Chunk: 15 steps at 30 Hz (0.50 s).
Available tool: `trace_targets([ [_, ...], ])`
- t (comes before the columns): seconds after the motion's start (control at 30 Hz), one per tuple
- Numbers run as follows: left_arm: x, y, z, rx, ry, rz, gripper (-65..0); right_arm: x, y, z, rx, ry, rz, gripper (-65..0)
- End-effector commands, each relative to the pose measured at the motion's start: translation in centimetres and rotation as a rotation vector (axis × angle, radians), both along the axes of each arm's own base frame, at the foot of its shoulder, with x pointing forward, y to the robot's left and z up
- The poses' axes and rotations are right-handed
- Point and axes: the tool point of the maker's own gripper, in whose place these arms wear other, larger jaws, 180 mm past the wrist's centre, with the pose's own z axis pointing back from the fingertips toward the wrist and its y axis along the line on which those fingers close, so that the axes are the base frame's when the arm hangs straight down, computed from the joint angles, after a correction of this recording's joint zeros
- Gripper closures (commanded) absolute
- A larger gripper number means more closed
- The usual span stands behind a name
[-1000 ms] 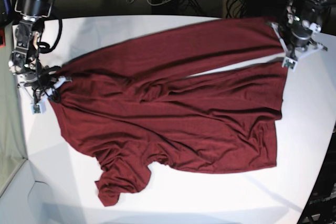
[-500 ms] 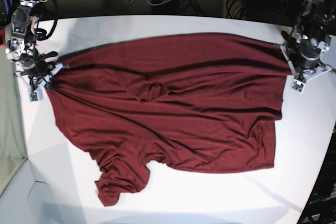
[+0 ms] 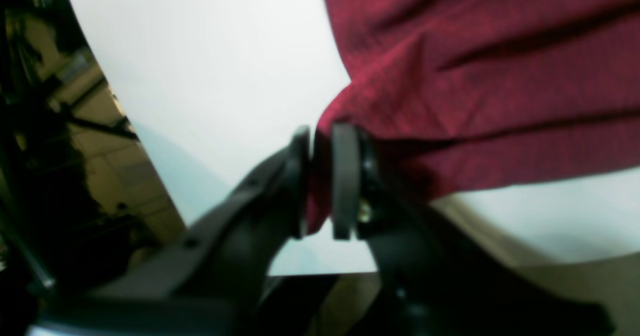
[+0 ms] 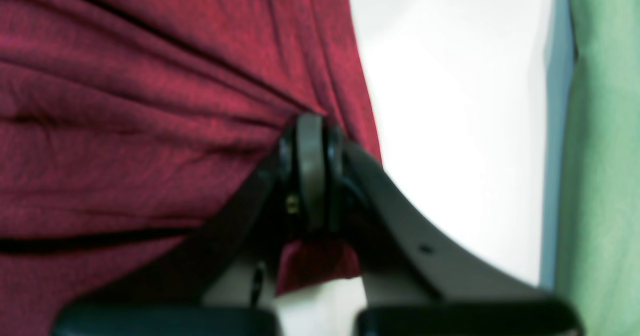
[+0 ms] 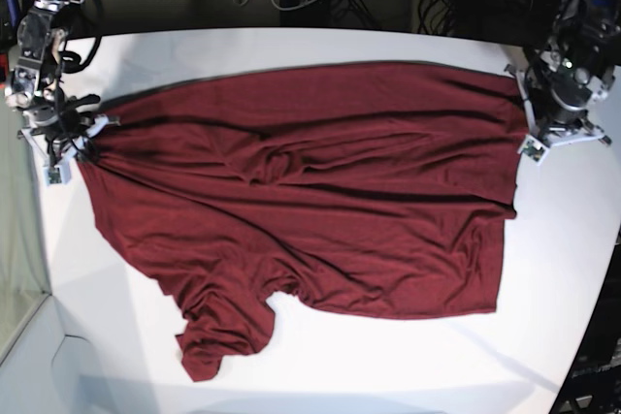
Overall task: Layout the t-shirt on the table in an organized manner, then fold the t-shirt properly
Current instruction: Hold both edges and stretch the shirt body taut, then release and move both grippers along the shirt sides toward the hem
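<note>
shirt: maroon thin-knit t-shirt [image 5: 301,191] spread between my grippers, long axis running gripper to gripper on the white matte table [image 5: 291,366]
left gripper [image 3: 320,181]: jaws narrowly parted, hem between
right gripper [image 4: 310,176]: clamped on opposite edge
bunched sleeve: nearer my right

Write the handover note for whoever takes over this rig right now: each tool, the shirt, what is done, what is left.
Left tool: pads slightly parted, a fold of the t-shirt between them at one corner; grip looks loose.
Right tool: shut on the opposite corner.
T-shirt: spread across the table, stretched between both tools, wrinkled in the middle, one sleeve bunched at the near edge.
Done: rough layout.
Left: release, smooth wrinkles, flatten the sleeve, then fold.
</note>
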Motion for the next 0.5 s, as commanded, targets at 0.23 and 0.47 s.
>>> trace_targets([
  [0.23,1.4,3.8,5.1,0.072,-0.117,0.052,-14.3,1.2,-0.4,2.7,-0.050,-0.051,0.018,0.0],
  [0.47,7.7,2.6,9.7,-0.044,-0.341,0.122,-14.3,3.0,1.7,5.7,-0.049,-0.156,0.048,0.0],
])
